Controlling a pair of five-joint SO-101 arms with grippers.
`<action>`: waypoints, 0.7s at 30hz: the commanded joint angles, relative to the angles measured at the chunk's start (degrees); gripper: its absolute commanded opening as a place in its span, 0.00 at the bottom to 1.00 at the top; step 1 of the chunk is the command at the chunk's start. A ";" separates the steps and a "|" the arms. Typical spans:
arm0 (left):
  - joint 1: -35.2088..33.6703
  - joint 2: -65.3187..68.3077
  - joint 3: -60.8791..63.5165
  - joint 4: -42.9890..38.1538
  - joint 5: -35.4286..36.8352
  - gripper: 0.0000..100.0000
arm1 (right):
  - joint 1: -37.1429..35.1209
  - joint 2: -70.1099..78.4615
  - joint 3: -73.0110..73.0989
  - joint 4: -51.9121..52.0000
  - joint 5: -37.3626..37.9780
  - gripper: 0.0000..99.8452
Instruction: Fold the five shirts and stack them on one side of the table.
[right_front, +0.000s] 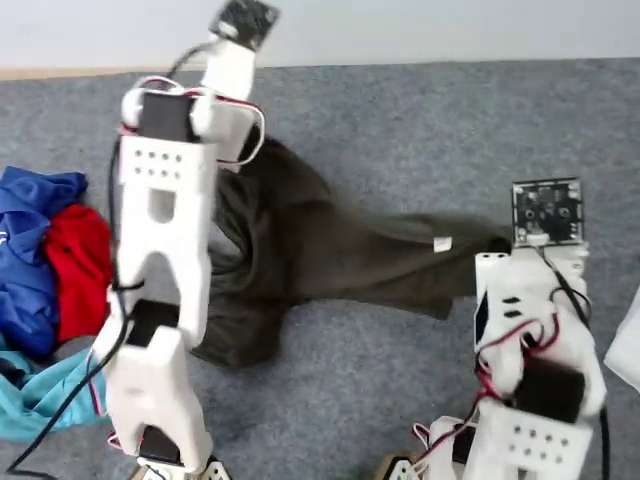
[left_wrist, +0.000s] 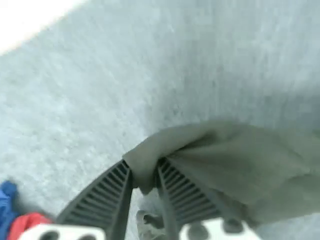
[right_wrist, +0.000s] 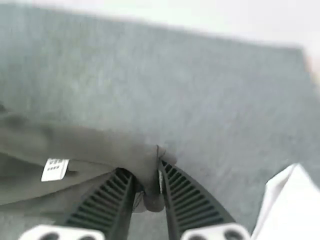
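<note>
Both jaws loaded: left jaws clamped on a fold of the dark olive shirt (left_wrist: 225, 160), right jaws clamped on another edge of it, just beside its white tag (right_wrist: 54, 169). Outboard of the left jaws, at the bench (right_front: 450, 130) edge: blue shirt (right_front: 30, 250), red shirt (right_front: 80, 260) touching it, teal shirt (right_front: 50, 395) nearer the arm bases, all crumpled. The dark olive shirt spans between the two, bunched toward the left jaws. White shirt (right_front: 628, 345) lies beyond the right jaws, apart from them.
</note>
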 joint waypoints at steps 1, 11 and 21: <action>1.23 -10.02 -2.24 1.49 1.14 0.00 | 2.07 -3.38 -5.19 -0.48 -0.18 0.01; -1.05 -18.73 -2.59 1.41 5.63 0.00 | 4.53 3.56 -23.74 3.21 -5.10 0.01; -1.14 -28.75 -2.51 -11.87 6.07 0.00 | 1.80 25.63 -58.37 17.36 -13.45 0.01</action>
